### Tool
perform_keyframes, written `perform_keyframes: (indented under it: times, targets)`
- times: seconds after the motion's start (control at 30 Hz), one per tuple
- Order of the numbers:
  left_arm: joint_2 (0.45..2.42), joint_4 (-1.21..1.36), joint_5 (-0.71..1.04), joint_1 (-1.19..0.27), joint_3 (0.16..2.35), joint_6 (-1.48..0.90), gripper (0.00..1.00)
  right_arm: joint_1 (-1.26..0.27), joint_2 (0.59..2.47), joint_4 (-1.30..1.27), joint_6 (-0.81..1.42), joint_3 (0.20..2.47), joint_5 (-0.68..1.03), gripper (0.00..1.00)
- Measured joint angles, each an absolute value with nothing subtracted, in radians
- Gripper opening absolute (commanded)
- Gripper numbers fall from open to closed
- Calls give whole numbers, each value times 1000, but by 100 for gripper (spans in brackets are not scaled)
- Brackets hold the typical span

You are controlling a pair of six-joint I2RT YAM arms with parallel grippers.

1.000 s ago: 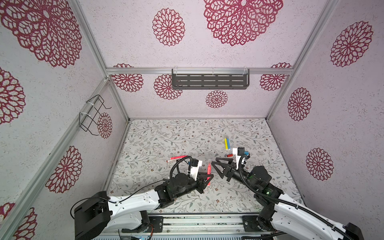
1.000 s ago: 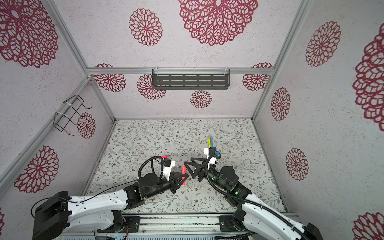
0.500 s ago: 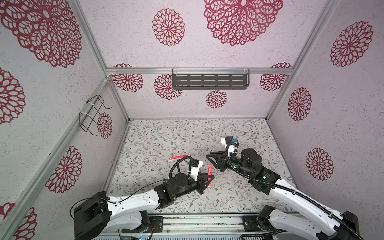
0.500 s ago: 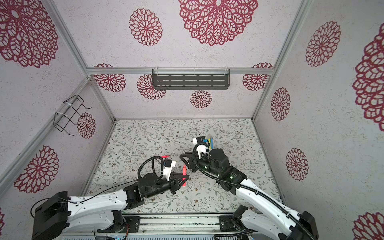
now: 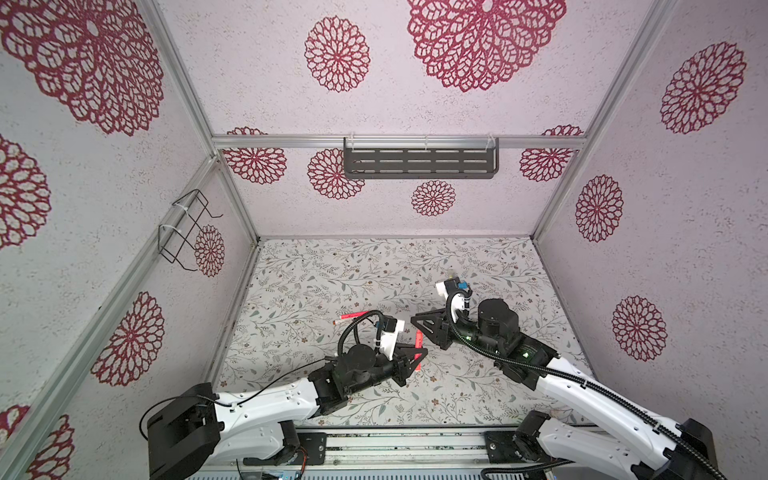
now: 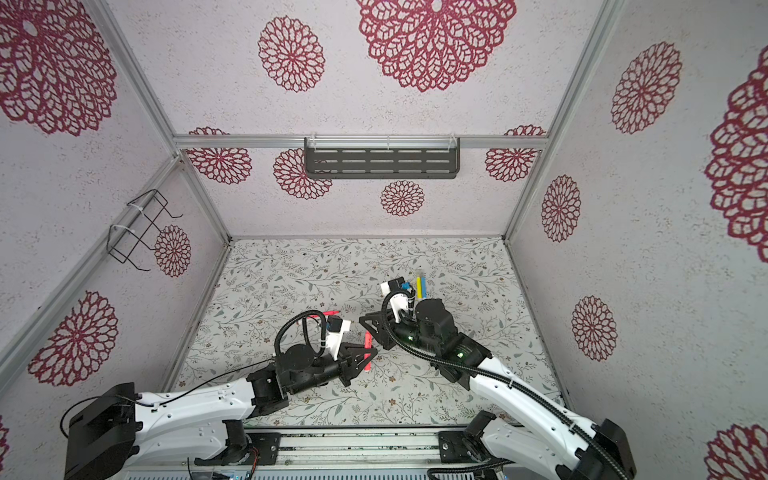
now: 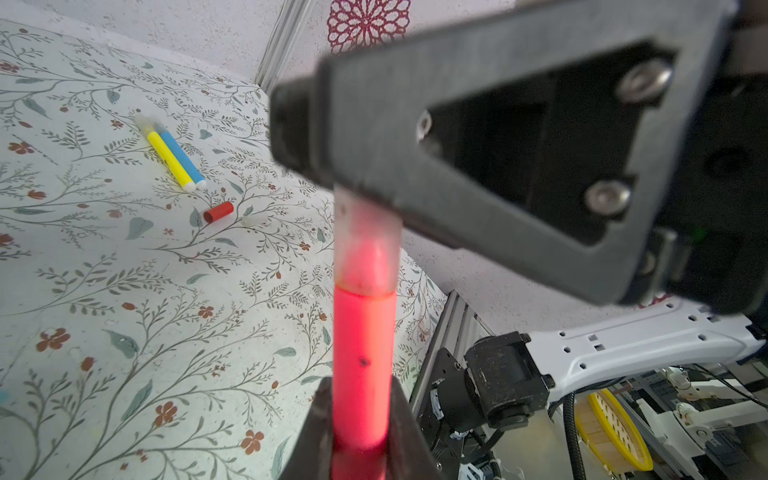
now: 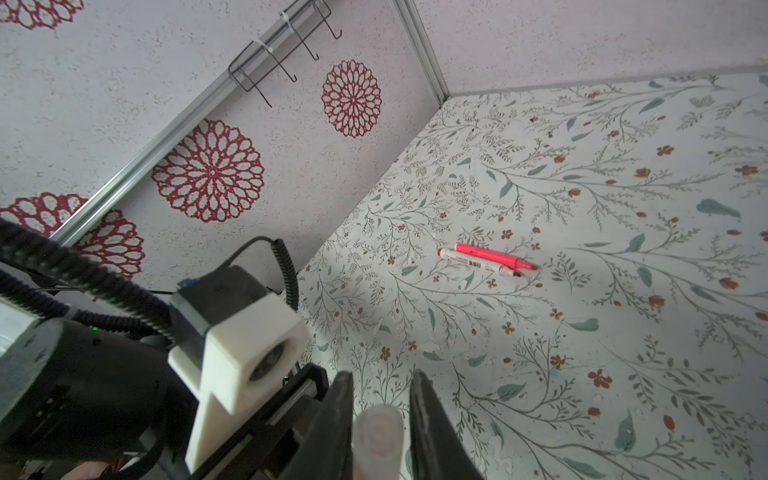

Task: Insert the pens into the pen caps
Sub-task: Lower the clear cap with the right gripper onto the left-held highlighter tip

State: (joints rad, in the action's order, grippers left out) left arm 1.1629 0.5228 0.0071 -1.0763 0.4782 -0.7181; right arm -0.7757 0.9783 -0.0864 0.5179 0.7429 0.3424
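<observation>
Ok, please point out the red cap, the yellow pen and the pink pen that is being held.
red cap [image 7: 218, 212]: left wrist view, middle of its side.
yellow pen [image 7: 169, 160]: left wrist view, middle of the yellow barrel.
pink pen [image 7: 362, 357]: left wrist view, middle of the pink barrel.

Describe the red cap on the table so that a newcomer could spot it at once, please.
In the left wrist view, find the floral tabletop and the yellow pen and blue pen lying side by side. Just past their blunt ends lies the red cap: stubby, solid red, far shorter than either pen.
</observation>
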Motion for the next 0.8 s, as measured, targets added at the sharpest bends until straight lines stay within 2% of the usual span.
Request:
perform_keyframes:
  times: [0.2, 0.5, 0.8]
  targets:
    - [1166, 493, 44, -1057, 486, -707, 0, -780, 960, -133, 551, 695, 353, 0]
    - [1166, 428, 124, -1015, 491, -689, 0, -821, 947, -321, 626, 564, 281, 0]
    - [1165, 314, 254, -949, 498, -658, 0, -1009, 963, -396, 755, 479, -83, 0]
